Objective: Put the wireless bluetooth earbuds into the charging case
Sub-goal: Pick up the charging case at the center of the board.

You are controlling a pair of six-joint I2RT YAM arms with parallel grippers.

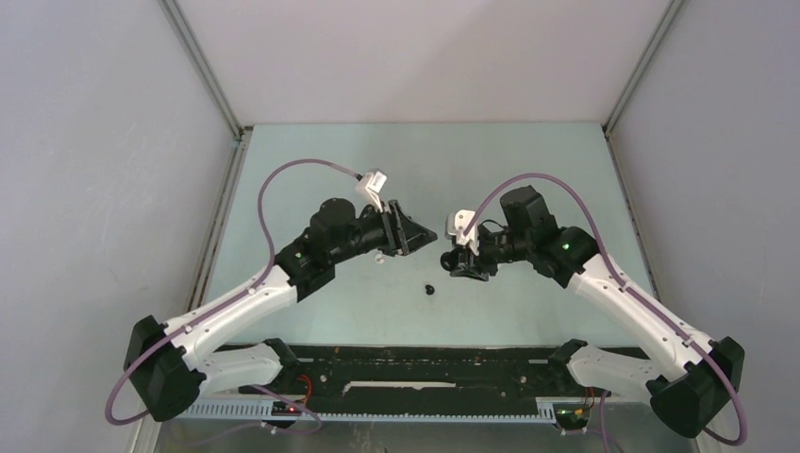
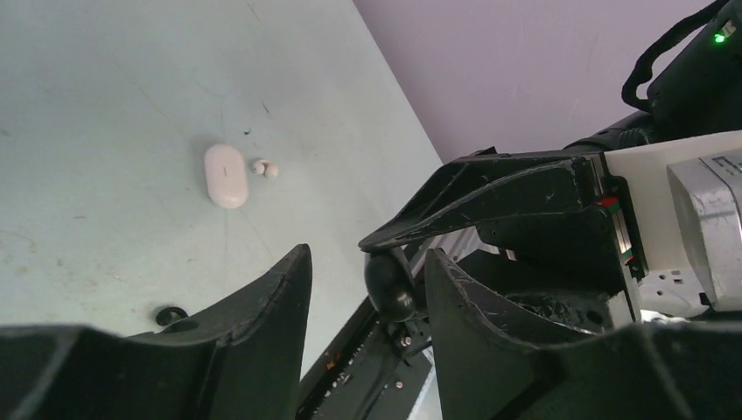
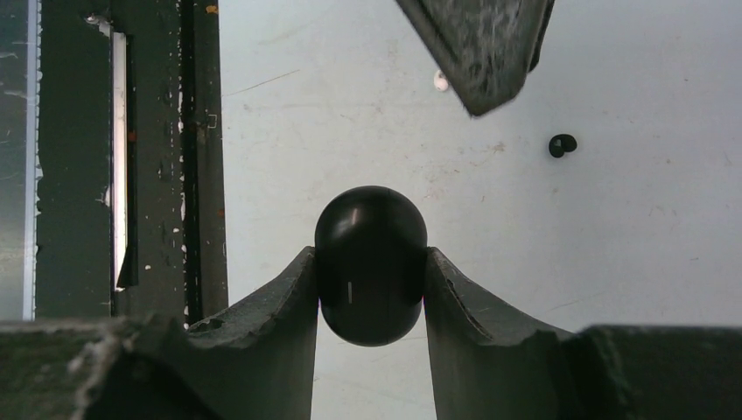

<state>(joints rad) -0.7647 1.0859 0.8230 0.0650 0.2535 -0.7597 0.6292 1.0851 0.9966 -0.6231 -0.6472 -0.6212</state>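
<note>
My right gripper (image 3: 370, 255) is shut on a black pill-shaped charging case (image 3: 370, 262) and holds it above the table; the case lid looks closed. My left gripper (image 2: 367, 255) is open and empty, and its fingertips (image 2: 293, 280) point at that case (image 2: 390, 284) from close by. In the top view the two grippers (image 1: 429, 233) (image 1: 464, 266) face each other mid-table. One black earbud (image 1: 429, 290) lies on the table below them; it also shows in both wrist views (image 3: 560, 144) (image 2: 171, 315). A white case (image 2: 226, 175) lies flat with one white earbud (image 2: 265, 168) beside it.
The black rail (image 1: 425, 363) with the arm bases runs along the near edge. Grey walls with metal posts (image 1: 203, 66) enclose the pale green table (image 1: 528, 160). A small white bud (image 3: 440, 81) lies near the tip of the left finger in the right wrist view.
</note>
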